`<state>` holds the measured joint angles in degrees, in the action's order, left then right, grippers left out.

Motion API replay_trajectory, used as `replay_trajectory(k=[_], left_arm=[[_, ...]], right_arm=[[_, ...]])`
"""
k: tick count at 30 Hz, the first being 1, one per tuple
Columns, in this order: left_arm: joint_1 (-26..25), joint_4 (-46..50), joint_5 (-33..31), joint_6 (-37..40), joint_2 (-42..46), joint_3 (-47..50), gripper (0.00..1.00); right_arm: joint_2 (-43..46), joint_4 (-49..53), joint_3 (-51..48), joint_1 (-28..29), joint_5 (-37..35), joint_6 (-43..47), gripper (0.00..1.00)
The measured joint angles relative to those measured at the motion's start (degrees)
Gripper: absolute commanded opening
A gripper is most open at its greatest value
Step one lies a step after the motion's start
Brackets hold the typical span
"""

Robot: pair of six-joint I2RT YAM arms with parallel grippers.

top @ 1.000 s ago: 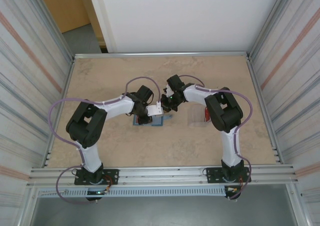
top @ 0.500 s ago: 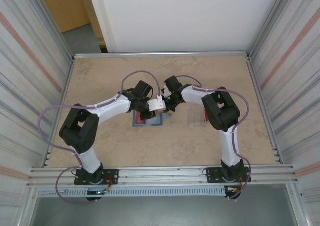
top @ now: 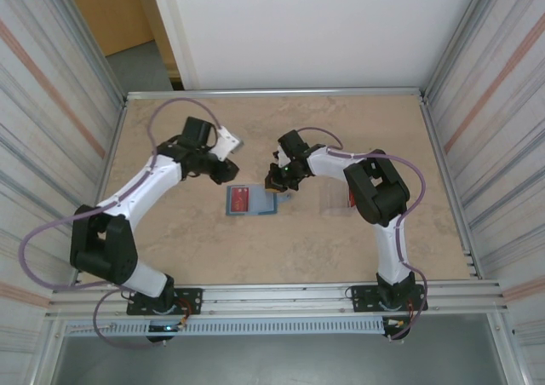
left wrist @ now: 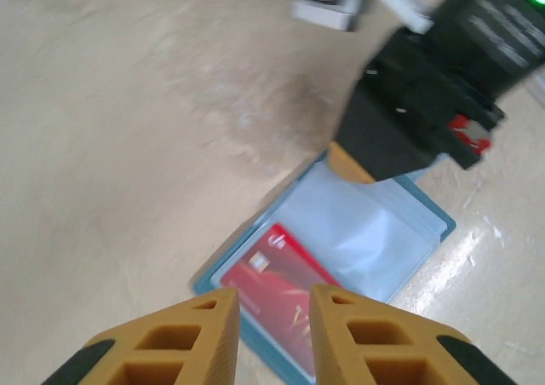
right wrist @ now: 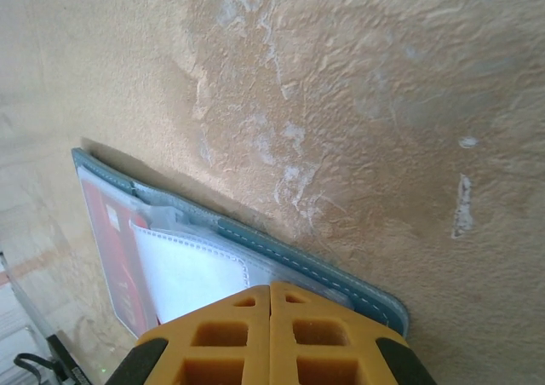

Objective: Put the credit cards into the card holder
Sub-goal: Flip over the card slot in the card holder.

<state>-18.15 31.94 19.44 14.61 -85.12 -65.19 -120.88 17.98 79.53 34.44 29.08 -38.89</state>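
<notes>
Left gripper (top: 220, 170) is pulling back toward the far left since a second ago, fingers a slit apart, holding nothing. Card holder (top: 252, 201) is lying open mid-table, long axis left-right, with a red credit card (top: 241, 200) in its left half. Right gripper (top: 276, 181), fully closed, is pressing on its right edge, so the right arm is sitting nearer.

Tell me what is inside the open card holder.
One red card lies in one half of the card holder; the other half shows a pale pocket. The right fingers cover one edge, hiding what lies beneath.
</notes>
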Motion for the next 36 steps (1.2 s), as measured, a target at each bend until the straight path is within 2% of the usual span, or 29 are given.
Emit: replay_trajectory(k=[3,7,11,16,36], left_arm=[[5.6,-0.3,2.1,-7.1,0.0,3.9,0.32],[9.0,0.0,4.5,-13.0,-4.8,6.8,0.32],[9.0,-0.2,8.3,-17.0,-10.4,6.8,0.32],[8.3,-0.3,10.8,-19.2,-13.1,6.8,0.31],[6.9,-1.9,13.7,-20.6,-17.7,6.8,0.27]], right_arm=[[0.0,1.4,0.8,0.5,-1.0,0.4,0.0],[0.0,2.6,1.4,1.1,-1.4,0.5,0.0],[0.0,2.8,1.5,1.2,-1.3,0.4,0.0],[0.0,3.3,1.7,1.2,-1.2,0.4,0.0],[0.0,5.2,5.1,3.3,-0.3,0.4,0.0]])
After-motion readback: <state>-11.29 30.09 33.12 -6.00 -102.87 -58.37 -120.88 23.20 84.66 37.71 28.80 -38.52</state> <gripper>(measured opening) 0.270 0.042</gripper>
